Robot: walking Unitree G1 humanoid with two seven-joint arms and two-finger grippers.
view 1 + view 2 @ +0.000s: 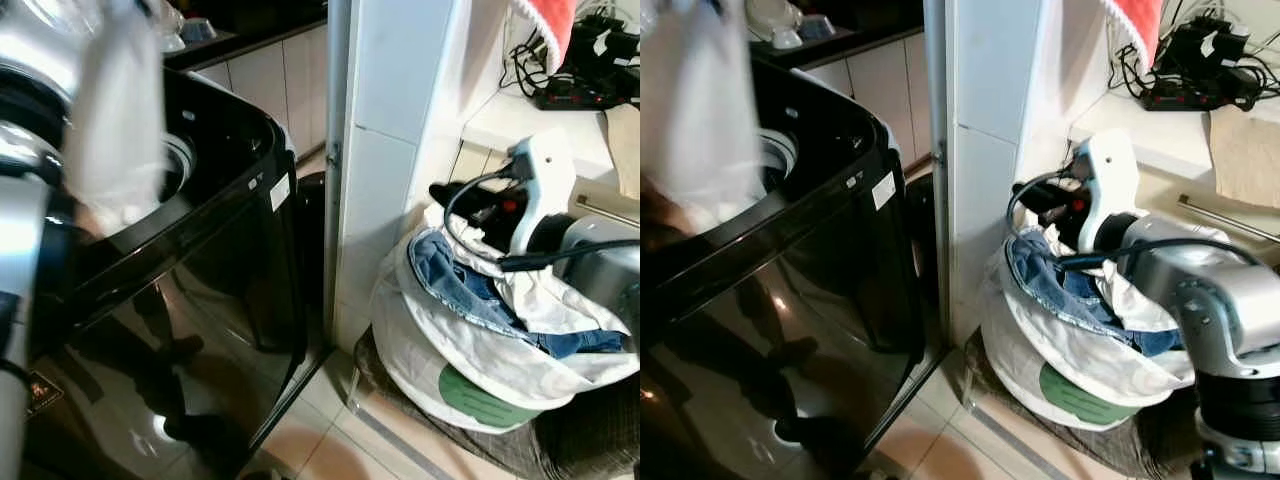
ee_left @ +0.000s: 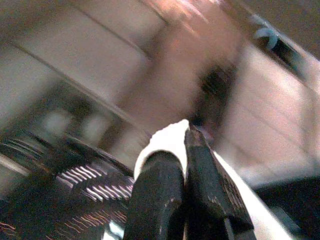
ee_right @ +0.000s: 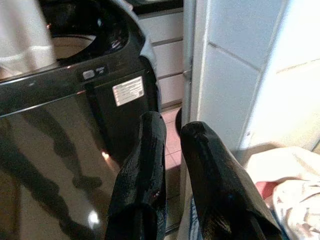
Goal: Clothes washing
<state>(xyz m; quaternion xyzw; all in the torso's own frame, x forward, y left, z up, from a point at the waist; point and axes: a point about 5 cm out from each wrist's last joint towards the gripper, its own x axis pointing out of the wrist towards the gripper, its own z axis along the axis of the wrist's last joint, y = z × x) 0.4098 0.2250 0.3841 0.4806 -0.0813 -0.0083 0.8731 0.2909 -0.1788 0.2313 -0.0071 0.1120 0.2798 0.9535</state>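
White garment pinched between the shut fingers of the left claw, held above the open drum of the black top-loading washing machine. Right claw poised over the white laundry basket, fingers narrowly parted, gripping nothing. Blue jeans and pale clothes heaped in that basket, set on a low, brown cloth-covered seat just beside the white tiled wall.

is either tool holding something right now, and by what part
The left tool pinches a white cloth garment by its top edge, above the black washing machine. The right tool holds nothing.
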